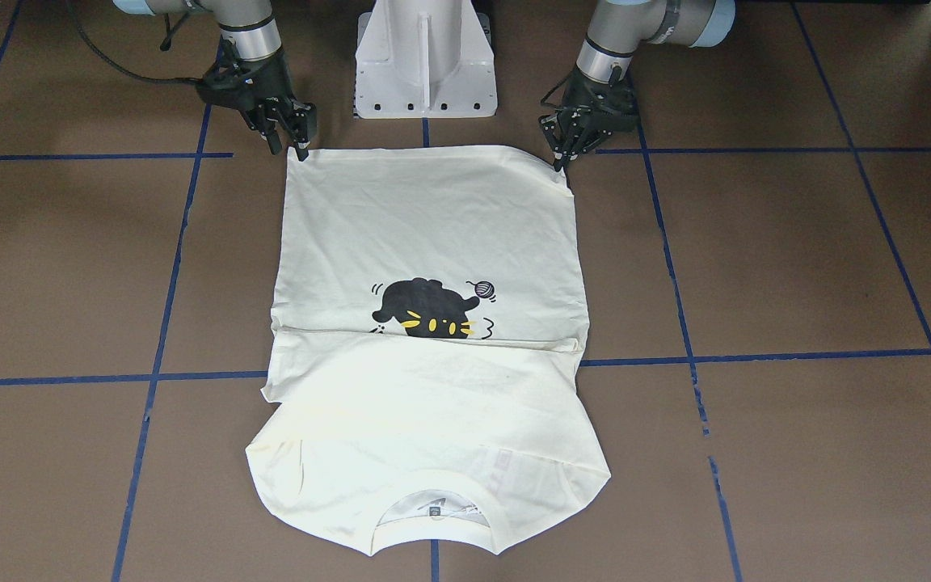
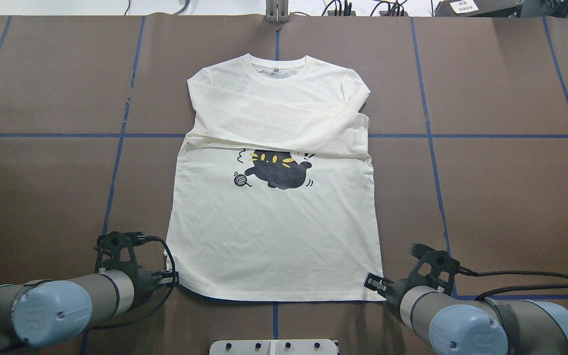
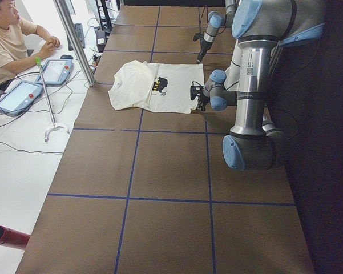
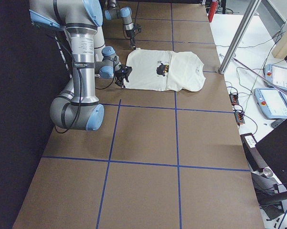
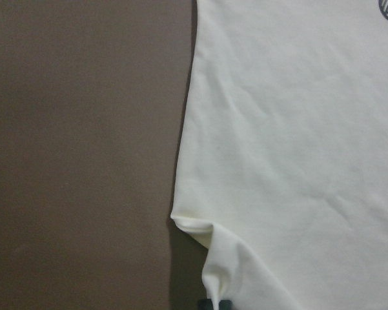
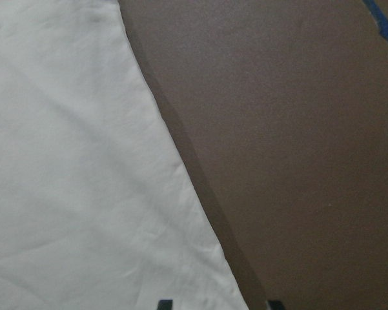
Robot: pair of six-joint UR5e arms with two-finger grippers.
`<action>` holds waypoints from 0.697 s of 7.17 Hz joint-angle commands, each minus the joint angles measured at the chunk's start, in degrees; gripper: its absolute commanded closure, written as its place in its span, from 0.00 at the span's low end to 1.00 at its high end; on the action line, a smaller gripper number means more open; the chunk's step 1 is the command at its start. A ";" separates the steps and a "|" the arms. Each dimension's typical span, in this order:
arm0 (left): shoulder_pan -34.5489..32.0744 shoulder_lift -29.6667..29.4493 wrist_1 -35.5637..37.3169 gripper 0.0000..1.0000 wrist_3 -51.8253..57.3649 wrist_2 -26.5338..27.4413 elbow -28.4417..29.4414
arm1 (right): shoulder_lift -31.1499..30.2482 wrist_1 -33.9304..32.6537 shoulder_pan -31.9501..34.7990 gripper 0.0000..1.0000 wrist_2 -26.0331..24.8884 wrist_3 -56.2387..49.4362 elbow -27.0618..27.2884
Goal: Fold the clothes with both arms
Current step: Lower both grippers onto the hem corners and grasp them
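Note:
The cream-white shirt lies flat on the brown table, print side up, with its sleeves folded across the chest above the black cat print. The ribbed neck is at the far end from me. My left gripper sits at the hem's left corner; in the left wrist view the cloth puckers up into the left gripper, which is shut on that corner. My right gripper is at the hem's right corner. In the right wrist view the right gripper is open, its tips either side of the shirt's edge.
The white pedestal stands between the arms, just behind the hem. Blue tape lines grid the table. A seated person and tablets are beyond the table's far side. A red cylinder lies off the table.

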 commanded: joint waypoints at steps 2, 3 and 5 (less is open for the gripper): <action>-0.07 0.00 0.00 1.00 0.06 0.08 0.05 | 0.08 -0.07 -1.43 0.45 -0.25 0.07 -1.22; 0.01 0.00 0.00 1.00 0.06 0.08 0.05 | 0.08 -0.07 -1.60 0.45 -0.25 0.07 -1.84; -0.07 0.08 0.00 1.00 0.06 0.08 0.05 | 0.16 -0.07 -1.87 0.62 -0.60 0.16 -1.85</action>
